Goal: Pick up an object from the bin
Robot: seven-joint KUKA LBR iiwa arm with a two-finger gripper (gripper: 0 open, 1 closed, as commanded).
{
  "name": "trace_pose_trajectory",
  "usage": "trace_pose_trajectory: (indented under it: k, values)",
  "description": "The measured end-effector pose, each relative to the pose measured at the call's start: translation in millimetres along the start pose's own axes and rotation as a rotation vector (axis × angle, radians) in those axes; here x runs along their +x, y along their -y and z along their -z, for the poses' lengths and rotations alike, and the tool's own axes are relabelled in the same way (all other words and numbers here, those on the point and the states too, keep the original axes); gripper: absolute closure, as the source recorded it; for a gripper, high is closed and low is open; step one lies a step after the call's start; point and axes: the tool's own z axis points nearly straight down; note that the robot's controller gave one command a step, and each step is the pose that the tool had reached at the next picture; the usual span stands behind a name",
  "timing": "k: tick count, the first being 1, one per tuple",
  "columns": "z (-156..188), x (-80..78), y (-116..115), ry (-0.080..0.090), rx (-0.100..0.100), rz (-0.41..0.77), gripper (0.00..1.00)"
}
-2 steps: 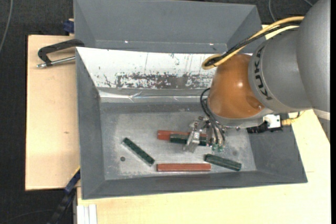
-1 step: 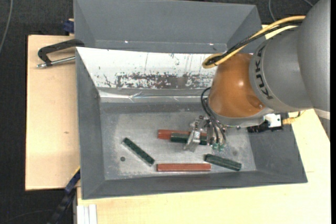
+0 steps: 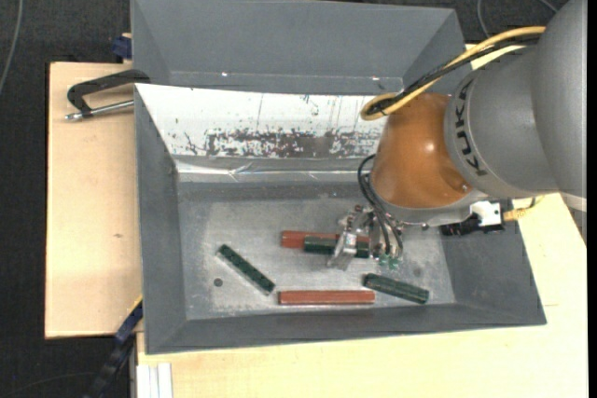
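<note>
My gripper is down near the bin floor, right of the middle, under the orange wrist cover. It stands open, and the ends of a red-brown bar and a dark green bar show between its fingers. These two bars lie flat side by side at the gripper, the green one in front and running on past the left finger. A dark green bar lies slantwise just below and right of the gripper. A red-brown bar lies flat along the front of the floor, below the gripper.
Another dark green bar lies slantwise at the left of the floor, with a small dark speck beside it. The arm and its orange cover hide the bin's right part. The bin's steep walls close in on all sides.
</note>
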Motion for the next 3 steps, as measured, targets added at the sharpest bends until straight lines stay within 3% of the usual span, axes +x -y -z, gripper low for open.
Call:
trace_pose_trajectory:
  k: [3]
  values:
    - [47,0.2,-1,0.0,0.0,0.0,1.0]
